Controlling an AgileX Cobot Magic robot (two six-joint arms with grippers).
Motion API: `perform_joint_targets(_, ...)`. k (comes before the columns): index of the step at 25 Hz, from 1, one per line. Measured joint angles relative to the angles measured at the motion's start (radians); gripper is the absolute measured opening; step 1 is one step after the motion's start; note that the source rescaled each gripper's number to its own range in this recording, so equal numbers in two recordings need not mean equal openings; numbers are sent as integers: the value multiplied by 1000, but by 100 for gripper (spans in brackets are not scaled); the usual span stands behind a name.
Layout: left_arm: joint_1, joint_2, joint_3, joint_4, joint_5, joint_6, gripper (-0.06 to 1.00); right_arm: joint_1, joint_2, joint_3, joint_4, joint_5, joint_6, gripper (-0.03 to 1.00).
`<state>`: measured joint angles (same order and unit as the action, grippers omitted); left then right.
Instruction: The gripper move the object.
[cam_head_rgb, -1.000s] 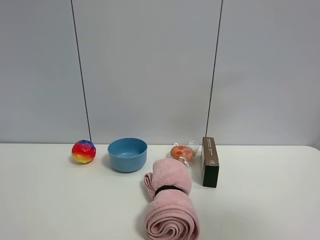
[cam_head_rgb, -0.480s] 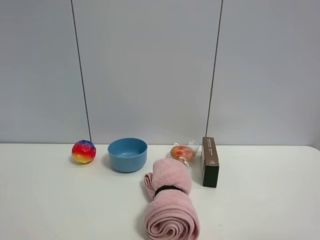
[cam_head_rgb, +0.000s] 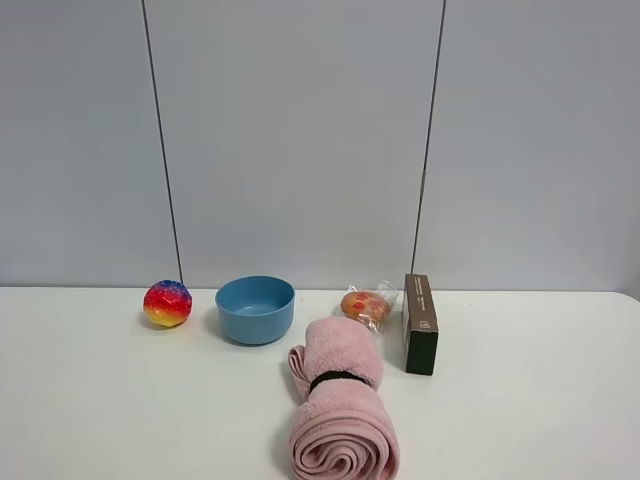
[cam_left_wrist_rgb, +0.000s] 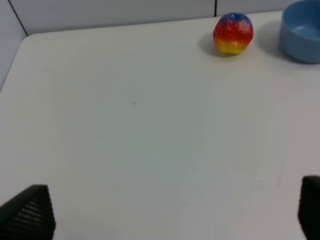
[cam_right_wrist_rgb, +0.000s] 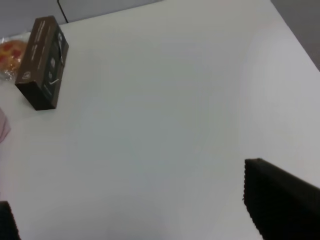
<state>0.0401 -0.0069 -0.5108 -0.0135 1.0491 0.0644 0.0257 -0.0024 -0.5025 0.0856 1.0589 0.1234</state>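
Note:
The wrapped golden-brown pastry (cam_head_rgb: 362, 304) with red bits sits at the back of the white table (cam_head_rgb: 520, 420), between the blue bowl (cam_head_rgb: 255, 309) and the dark box (cam_head_rgb: 420, 322), just behind the pink towel roll (cam_head_rgb: 340, 415). It shows at the edge of the right wrist view (cam_right_wrist_rgb: 9, 54), behind the box (cam_right_wrist_rgb: 44, 62). Neither arm shows in the exterior view. My left gripper (cam_left_wrist_rgb: 170, 215) is open and empty over bare table, far from the pastry. My right gripper (cam_right_wrist_rgb: 140, 215) is open and empty, on the box's right.
A rainbow ball (cam_head_rgb: 167, 303) lies left of the bowl; it also shows in the left wrist view (cam_left_wrist_rgb: 233, 33) beside the bowl (cam_left_wrist_rgb: 302, 30). A grey wall stands behind the table. The table's left edge (cam_left_wrist_rgb: 12, 65) shows in the left wrist view.

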Motion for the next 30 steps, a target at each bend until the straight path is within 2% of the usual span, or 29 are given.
perform_joint_targets(6,0,0,0,0,0,0,100,-55,0,0,2,-1,-2,99)
perform_joint_targets(30,0,0,0,0,0,0,100,-56,0,0,9,-1,-2,99)
